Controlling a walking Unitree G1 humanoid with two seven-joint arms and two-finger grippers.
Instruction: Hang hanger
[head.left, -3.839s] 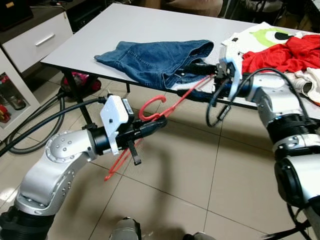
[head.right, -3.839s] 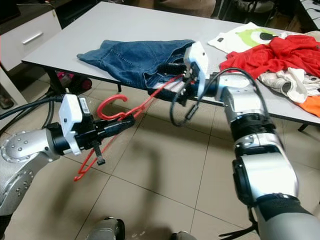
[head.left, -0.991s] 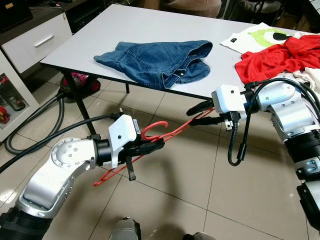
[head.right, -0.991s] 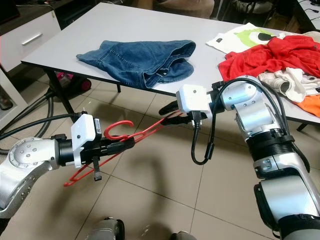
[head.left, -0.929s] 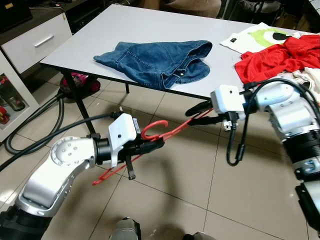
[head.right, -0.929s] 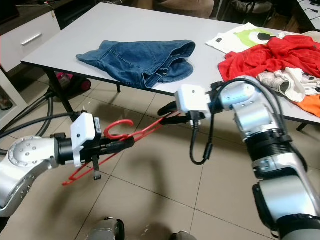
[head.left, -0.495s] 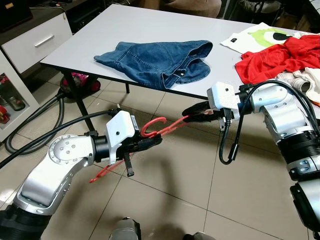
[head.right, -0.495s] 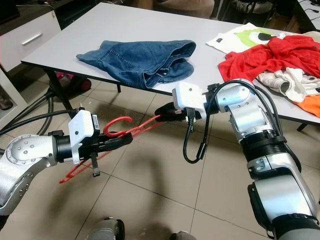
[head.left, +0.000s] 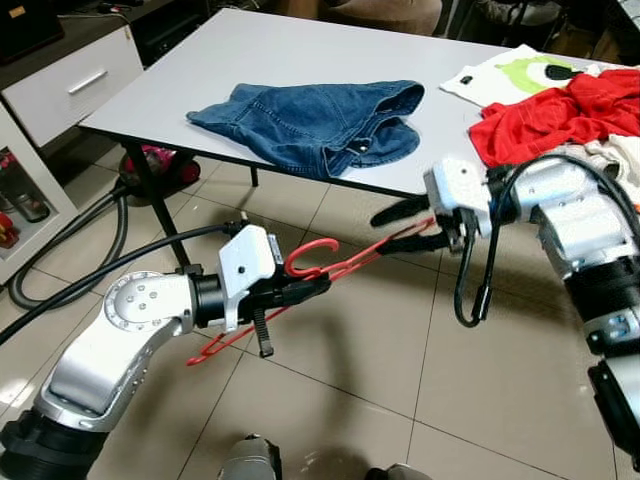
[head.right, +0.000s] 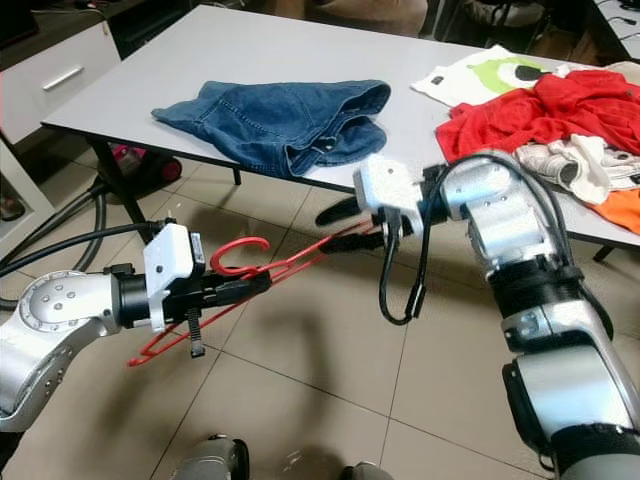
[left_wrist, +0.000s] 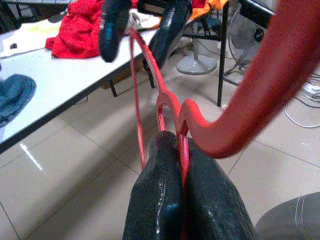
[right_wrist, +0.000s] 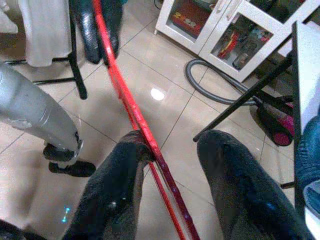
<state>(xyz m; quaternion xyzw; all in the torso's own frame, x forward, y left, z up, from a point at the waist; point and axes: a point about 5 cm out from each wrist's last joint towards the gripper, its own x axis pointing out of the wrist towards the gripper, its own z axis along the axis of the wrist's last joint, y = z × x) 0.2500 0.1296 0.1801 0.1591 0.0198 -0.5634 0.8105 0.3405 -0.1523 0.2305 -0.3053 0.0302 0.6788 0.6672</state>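
Roughly midway, as a judgement: the thin red plastic clothes hanger (head.left: 330, 268) is off the table and in the air, but it is not yet hung, and no rail or hook to hang it on can be seen.

At the centre left of the left eye view, the left gripper (head.left: 318, 285) has its two black fingers pressed together on the hanger's neck, just below the curved hook; the left wrist view shows them pinching the red plastic tightly. The hanger runs from the lower left of the frame up toward the centre right, above the beige tiled floor (head.left: 350, 390).

At the centre right, the right gripper (head.left: 400, 228) has its fingers spread apart around the hanger's far shoulder. In the right wrist view one finger (right_wrist: 117, 192) touches the red bar while the other stands clear.

Blue denim shorts (head.left: 320, 120) lie on the white table (head.left: 200, 70) at the upper centre, with red clothing (head.left: 550, 115) at the upper right.
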